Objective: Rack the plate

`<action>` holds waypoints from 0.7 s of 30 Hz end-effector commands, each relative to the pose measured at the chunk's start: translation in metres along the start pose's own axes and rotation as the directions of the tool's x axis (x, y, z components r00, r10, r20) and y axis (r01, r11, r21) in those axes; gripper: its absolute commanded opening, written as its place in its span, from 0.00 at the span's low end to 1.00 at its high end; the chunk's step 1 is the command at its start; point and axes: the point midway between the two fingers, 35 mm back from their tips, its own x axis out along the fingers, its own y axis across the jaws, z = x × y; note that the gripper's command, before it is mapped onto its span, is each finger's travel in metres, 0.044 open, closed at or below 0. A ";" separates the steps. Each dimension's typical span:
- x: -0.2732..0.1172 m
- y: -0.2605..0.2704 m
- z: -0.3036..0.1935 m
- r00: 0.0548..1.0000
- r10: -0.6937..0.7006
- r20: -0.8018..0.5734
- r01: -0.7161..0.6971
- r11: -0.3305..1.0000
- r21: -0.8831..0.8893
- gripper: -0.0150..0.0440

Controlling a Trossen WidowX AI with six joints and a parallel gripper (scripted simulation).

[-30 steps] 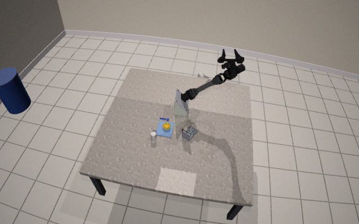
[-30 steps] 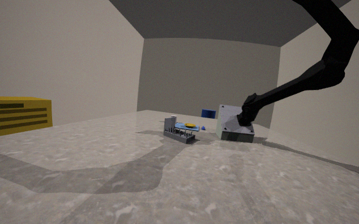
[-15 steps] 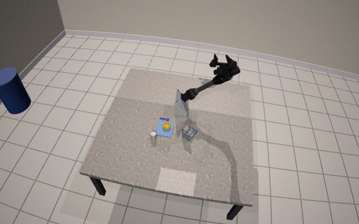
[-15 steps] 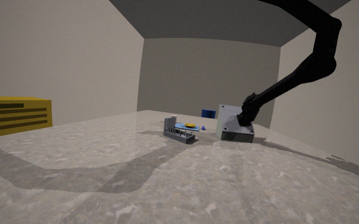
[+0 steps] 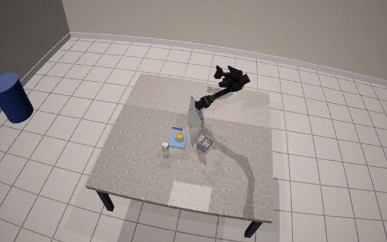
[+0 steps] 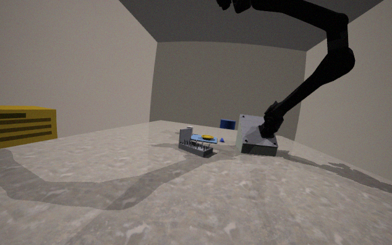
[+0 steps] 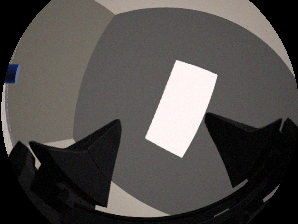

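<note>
A small yellow plate [image 5: 179,136] [image 6: 207,137] lies flat over a light blue square board [image 5: 176,145] [image 6: 213,141]. The grey dish rack [image 5: 202,146] [image 6: 195,150] stands on the table beside the board, with a tall panel at one end and thin upright rails. My gripper [image 5: 223,66] [image 7: 163,118] is open and empty, high above the back of the table and far from plate and rack. In the wrist view only walls, ceiling and a bright panel show between the fingers. In the exterior view the gripper is partly cut off by the top edge.
A blue spoon-like object [image 5: 177,128] [image 6: 222,140] lies behind the board. A white cylinder [image 5: 165,146] [image 6: 190,127] stands near the board's front left corner. The sloped arm base [image 5: 195,118] [image 6: 258,149] stands behind the board and rack.
</note>
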 end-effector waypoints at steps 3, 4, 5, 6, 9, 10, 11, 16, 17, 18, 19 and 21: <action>0.010 0.017 0.034 0.994 0.039 0.100 -0.038 0.999 -0.012 0.93; 0.012 0.021 0.040 0.992 0.047 0.119 -0.046 0.999 -0.015 0.93; 0.013 0.024 0.047 0.989 0.056 0.138 -0.054 0.998 -0.018 0.93; 0.014 0.028 0.053 0.985 0.065 0.157 -0.063 0.998 -0.021 0.93; 0.018 0.039 0.071 0.972 0.095 0.214 -0.091 0.995 -0.030 0.93; 0.019 0.043 0.078 0.967 0.106 0.232 -0.101 0.994 -0.032 0.93; 0.019 0.047 0.084 0.961 0.117 0.251 -0.111 0.993 -0.035 0.93; 0.022 0.069 0.113 0.924 0.176 0.339 -0.170 0.984 -0.049 0.93; 0.022 0.073 0.118 0.915 0.189 0.356 -0.182 0.982 -0.053 0.93; 0.022 0.078 0.124 0.905 0.202 0.373 -0.196 0.979 -0.056 0.93; 0.022 0.083 0.129 0.895 0.215 0.390 -0.209 0.976 -0.059 0.93; 0.021 0.092 0.140 0.874 0.242 0.421 -0.237 0.969 -0.066 0.93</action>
